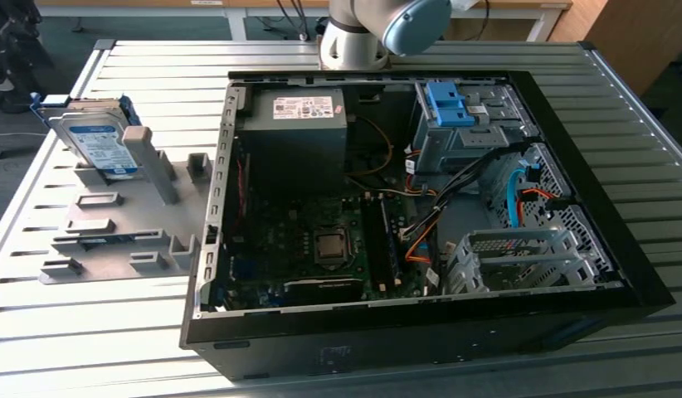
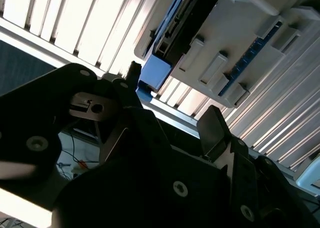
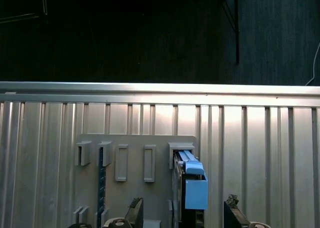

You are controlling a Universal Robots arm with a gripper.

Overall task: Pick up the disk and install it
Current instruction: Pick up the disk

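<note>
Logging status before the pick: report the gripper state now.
Gripper: open, holding nothing. The silver rectangular disk with bright blue plastic frame stands ungripped in the grey plastic rack.

Labels on disk [image 1: 101,145] and power supply [image 1: 294,133] are illegible.

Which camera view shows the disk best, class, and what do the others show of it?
The exterior view: the disk stands upright in the grey holder, its labelled face visible. The first wrist view shows the disk edge-on, the second wrist view its blue frame end.
</note>
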